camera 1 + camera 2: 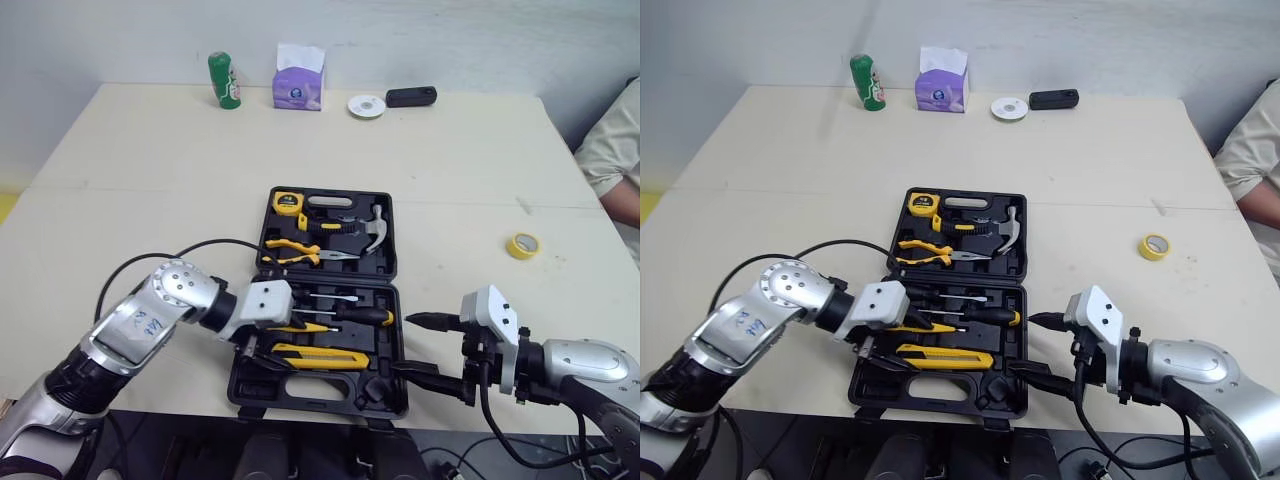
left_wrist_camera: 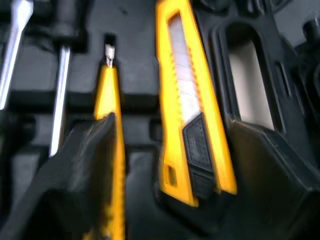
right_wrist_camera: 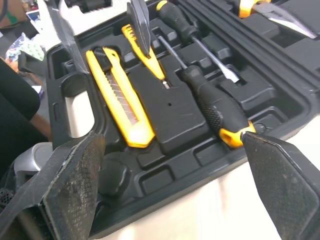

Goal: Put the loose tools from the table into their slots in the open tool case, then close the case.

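— Status of the left claw (image 1: 272,342)?

— Released. Its fingers are spread inside the near half of the open tool case (image 1: 391,235). The yellow utility knife (image 1: 310,356) lies between them, and a slim yellow tool (image 1: 305,327) runs right along one finger.

— And beyond that claw?

— The far half of the case, with a tape measure (image 1: 287,202), pliers (image 1: 295,250) and a hammer (image 1: 365,228) all seated in their slots.

— Right claw (image 1: 400,343)?

— Also released, fingers wide apart, at the case's right rim. The black-handled screwdriver (image 1: 365,314) lies in its slot just left of this claw, its yellow butt end close to the farther fingertip. Whether they touch, I cannot tell.

— Anything outside the case?

— A yellow tape roll (image 1: 522,245) on the table (image 1: 150,180), beyond the right claw and off to its right, well apart from it
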